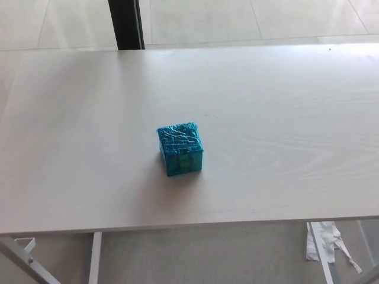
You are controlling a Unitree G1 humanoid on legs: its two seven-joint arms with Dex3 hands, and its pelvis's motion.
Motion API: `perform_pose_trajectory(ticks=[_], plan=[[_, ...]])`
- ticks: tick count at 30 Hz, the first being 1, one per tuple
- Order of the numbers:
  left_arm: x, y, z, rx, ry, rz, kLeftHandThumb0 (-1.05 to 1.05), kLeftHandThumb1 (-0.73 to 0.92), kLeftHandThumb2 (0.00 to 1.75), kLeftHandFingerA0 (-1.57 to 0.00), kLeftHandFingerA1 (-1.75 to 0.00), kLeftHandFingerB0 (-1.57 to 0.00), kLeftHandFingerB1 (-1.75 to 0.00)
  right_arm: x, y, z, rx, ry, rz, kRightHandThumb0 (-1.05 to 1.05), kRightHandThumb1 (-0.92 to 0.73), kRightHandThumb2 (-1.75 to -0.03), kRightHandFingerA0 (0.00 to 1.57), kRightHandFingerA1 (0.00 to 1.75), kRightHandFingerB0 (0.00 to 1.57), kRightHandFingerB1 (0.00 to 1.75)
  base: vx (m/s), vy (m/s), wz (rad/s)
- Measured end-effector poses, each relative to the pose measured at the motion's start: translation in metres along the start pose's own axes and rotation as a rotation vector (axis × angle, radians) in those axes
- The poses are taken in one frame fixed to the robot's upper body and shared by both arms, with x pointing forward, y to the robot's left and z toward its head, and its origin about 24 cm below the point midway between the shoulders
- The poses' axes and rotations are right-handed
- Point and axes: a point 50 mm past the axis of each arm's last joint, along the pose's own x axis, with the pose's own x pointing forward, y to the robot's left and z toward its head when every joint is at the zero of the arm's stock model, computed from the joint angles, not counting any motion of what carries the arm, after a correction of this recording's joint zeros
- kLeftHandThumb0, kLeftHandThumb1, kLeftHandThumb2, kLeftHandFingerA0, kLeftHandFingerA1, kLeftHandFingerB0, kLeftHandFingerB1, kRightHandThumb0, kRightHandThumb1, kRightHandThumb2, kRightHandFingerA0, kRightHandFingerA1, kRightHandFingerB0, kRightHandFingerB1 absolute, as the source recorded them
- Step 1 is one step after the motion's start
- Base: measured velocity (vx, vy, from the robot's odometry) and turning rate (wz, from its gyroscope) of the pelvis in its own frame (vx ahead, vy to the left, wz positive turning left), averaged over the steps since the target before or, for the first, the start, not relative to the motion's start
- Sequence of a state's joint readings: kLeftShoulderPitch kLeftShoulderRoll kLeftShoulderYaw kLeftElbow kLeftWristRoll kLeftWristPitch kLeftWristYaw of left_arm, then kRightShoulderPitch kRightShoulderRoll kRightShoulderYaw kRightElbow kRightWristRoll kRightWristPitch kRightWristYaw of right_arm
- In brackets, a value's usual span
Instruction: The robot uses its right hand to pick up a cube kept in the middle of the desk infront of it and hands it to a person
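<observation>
I cannot see my hands, so I cannot tell how they are. The shiny blue cube [180, 148] sits alone mid-desk [284, 118]. The desk's sides are cut off.

A pale wood-grain desk [284, 118] spans the view. One blue cube [180, 148] sits on it near the middle. No hand shows to place it by.

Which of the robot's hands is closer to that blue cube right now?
Neither can be judged: no hand shows in the head view. The cube sits alone near the middle of the desk, untouched, with both left and right hands out of the picture.
</observation>
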State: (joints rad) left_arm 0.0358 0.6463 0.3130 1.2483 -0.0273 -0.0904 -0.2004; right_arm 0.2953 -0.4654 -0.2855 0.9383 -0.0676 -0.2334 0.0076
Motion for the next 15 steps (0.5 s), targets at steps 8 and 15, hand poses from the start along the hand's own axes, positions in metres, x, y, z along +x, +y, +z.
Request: perform_pose_trajectory(ticks=[8, 15], plan=[[-0.0001, 0.0000, -0.0005, -0.027, -0.003, -0.021, -0.61, 0.65, 0.60, -0.39, -0.49, -0.42, -0.36, -0.0003, -0.0007, 0.0013, 0.005, -0.033, -0.009, -0.51, -0.53, -0.56, 0.67, 0.59, 0.56, 0.41, 0.00, 0.000, 0.00], [-0.0004, 0.0002, -0.0016, -0.032, 0.001, -0.028, -0.61, 0.65, 0.60, -0.39, -0.49, -0.42, -0.36, -0.0004, -0.0006, 0.0012, 0.006, -0.043, -0.011, -0.51, -0.53, -0.56, 0.67, 0.59, 0.56, 0.41, 0.00, 0.000, 0.00]])
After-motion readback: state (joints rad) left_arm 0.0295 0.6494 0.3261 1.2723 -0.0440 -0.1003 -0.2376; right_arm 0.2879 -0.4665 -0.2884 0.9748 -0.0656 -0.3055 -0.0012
